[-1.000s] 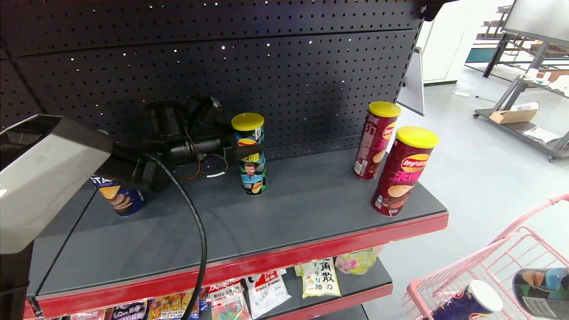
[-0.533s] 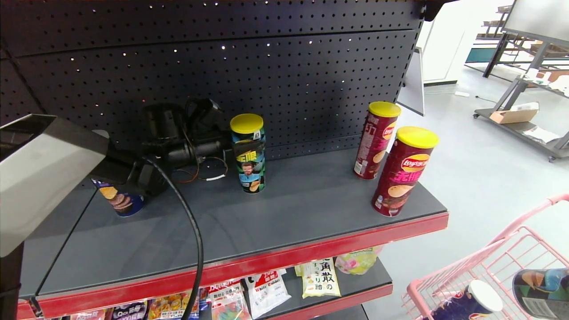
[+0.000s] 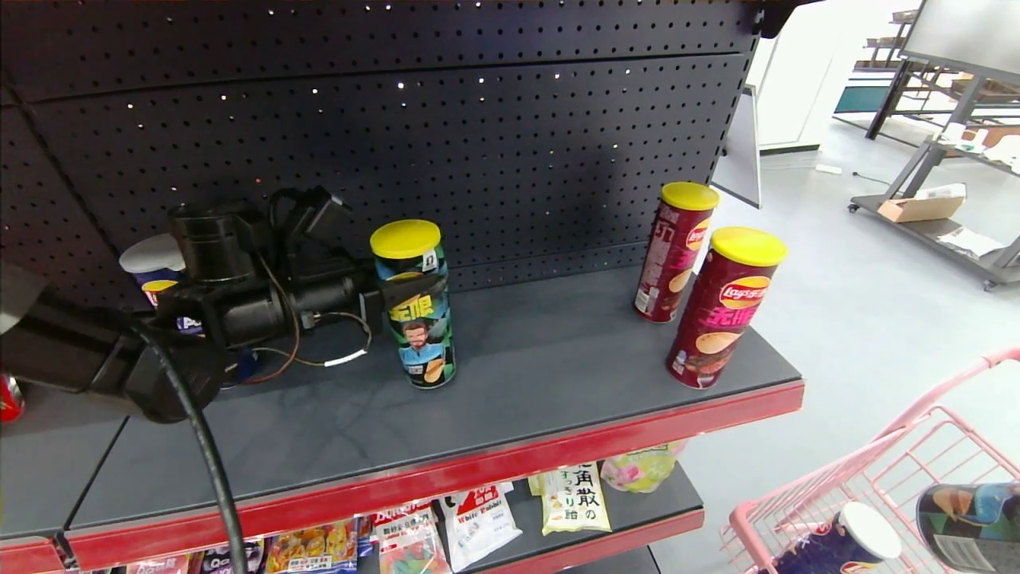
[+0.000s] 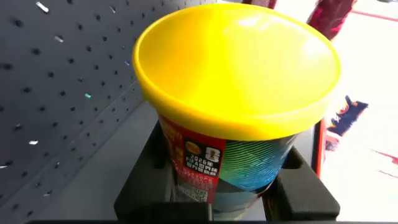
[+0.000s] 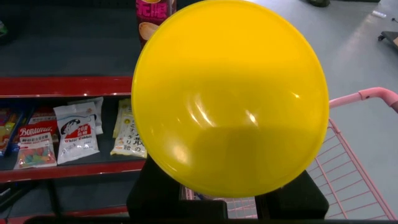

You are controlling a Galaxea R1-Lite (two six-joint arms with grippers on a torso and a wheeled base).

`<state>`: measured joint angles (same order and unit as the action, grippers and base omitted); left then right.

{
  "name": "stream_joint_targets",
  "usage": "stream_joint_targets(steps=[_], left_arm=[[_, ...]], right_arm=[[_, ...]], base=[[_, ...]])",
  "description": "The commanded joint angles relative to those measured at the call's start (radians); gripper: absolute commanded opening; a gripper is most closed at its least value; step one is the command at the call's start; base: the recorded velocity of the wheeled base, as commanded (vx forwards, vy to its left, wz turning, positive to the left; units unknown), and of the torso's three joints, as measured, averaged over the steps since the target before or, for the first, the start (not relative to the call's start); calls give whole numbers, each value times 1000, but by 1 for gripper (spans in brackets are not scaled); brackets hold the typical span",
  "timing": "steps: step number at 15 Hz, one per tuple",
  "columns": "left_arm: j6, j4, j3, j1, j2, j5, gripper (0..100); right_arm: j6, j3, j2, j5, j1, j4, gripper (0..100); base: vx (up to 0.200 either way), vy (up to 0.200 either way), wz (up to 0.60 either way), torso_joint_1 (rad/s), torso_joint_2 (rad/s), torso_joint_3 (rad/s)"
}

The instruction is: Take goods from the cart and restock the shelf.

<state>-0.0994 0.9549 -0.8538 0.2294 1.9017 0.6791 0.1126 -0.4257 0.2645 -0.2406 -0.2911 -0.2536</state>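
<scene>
A green chip can with a yellow lid (image 3: 414,311) is upright on or just over the dark shelf board (image 3: 542,375), left of centre. My left gripper (image 3: 408,288) is shut on its upper half, one finger on each side. In the left wrist view the can (image 4: 236,74) sits between the black fingers (image 4: 146,183). My right gripper (image 5: 227,202) is shut on a second yellow-lidded can (image 5: 230,93). In the head view that can (image 3: 968,526) hangs over the pink cart (image 3: 916,454) at the bottom right.
Two maroon cans (image 3: 676,251) (image 3: 725,307) stand at the shelf's right end. A blue can with a white lid (image 3: 155,267) stands behind my left arm by the pegboard. Another blue can (image 3: 837,546) lies in the cart. Snack bags (image 3: 486,518) fill the lower shelf.
My left arm has drawn the green can to the left and toward the shelf's front edge. The blue can's white lid has come into sight behind it.
</scene>
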Motion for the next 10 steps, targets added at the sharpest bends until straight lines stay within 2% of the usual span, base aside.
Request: stream_joint_targets(steps=[1,4,10], left_arm=[[17,84,122,30,-64,-41,0],[53,166,208,87,-79,-79,0],[46,177,253,96,-87,-125,0]], right_arm=[[-1,-1,-1,0,0,4,0],[-2,-1,-8,0,0,5,0],[-8,-2,-16,0,0,5,0]], base=[[0,0,0,0,0,0],[0,0,0,0,0,0],[0,0,0,0,0,0]])
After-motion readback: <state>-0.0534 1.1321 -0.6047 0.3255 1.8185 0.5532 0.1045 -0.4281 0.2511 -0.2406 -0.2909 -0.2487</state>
